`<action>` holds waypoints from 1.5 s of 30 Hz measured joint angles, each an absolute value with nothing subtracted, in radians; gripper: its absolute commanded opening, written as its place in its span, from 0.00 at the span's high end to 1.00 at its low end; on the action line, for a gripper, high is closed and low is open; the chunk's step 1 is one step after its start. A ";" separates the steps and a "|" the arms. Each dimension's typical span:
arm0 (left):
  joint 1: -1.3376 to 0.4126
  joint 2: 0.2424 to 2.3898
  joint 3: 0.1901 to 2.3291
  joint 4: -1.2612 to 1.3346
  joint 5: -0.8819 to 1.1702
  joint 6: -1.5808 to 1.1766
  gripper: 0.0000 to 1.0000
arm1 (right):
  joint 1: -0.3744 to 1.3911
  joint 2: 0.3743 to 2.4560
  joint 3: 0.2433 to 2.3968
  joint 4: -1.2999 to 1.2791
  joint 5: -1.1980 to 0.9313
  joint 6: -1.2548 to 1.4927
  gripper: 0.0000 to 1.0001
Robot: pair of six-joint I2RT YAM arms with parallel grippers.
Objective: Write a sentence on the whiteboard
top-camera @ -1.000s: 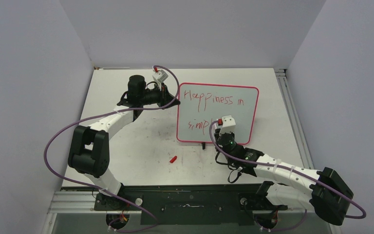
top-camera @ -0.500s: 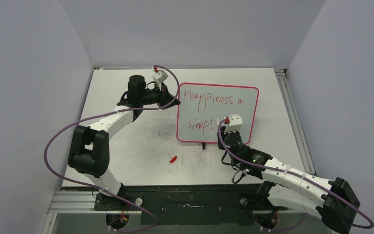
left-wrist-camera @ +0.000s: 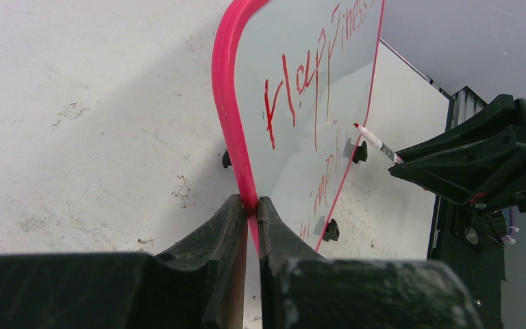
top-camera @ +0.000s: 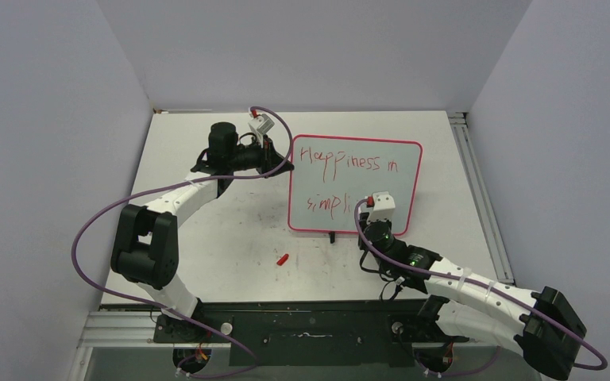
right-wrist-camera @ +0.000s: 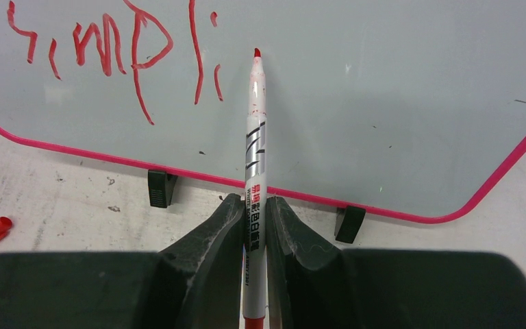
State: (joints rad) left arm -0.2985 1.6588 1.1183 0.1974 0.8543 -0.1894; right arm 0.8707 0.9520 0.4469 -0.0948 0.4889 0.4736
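Left fingers (left-wrist-camera: 229, 223) clenched on whiteboard (top-camera: 401, 171) rim, right fingers (right-wrist-camera: 222, 229) grasping red marker (right-wrist-camera: 255, 137), tip beside the "simpli" of the sentence (top-camera: 341, 162), red cap (top-camera: 283, 259) on counter (top-camera: 230, 238).

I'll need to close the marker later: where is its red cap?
In the top view the red cap lies on the table, toward the arm bases from the near left corner of the whiteboard.
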 measured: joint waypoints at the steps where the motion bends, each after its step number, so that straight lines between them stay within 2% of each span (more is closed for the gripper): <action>1: -0.299 1.659 1.118 0.197 0.854 -0.190 1.00 | 0.871 0.952 0.445 -0.096 0.489 0.477 0.95; 19: -0.299 1.659 1.118 0.197 0.854 -0.189 1.00 | 0.862 1.029 0.442 -0.078 0.488 0.463 0.95; 45: -0.299 1.659 1.118 0.198 0.857 -0.190 1.00 | 0.900 1.031 0.425 -0.091 0.452 0.494 0.95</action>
State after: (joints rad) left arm -0.2985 1.6588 1.1183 0.1978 0.8566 -0.1898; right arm 0.8997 1.0306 0.4248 -0.0910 0.4522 0.4938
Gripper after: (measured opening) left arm 0.074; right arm 0.158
